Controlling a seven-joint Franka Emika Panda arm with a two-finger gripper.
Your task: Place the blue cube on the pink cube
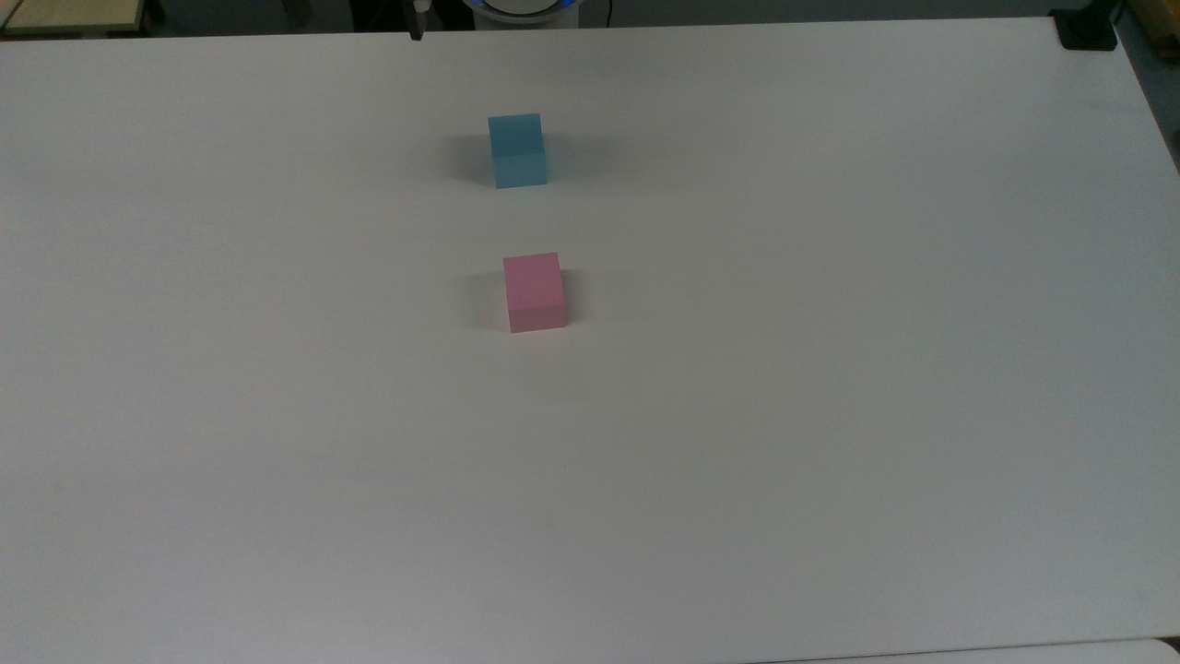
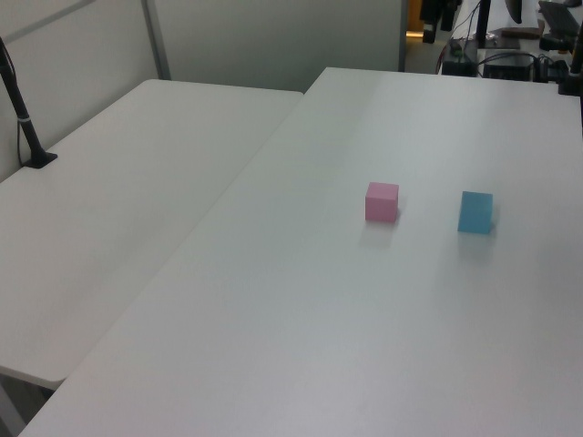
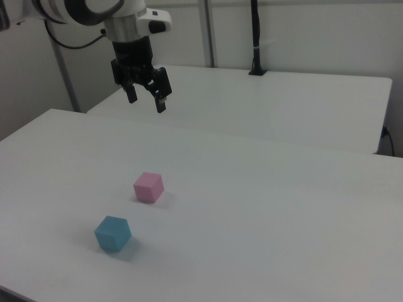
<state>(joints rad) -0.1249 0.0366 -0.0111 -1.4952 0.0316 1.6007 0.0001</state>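
- On the white table (image 1: pixel 830 415), mid-surface, the small matte light-blue cube (image 1: pixel 517 150) and small matte pastel-pink cube (image 1: pixel 534 292) sit apart.
- Right view: the black two-finger gripper (image 3: pixel 145 99) hangs high near the table's robot-side edge, fingers spread wide, empty.

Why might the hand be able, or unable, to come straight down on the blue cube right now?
Probably able: the hand hangs open, the blue cube stands apart from the pink cube, its top uncovered.
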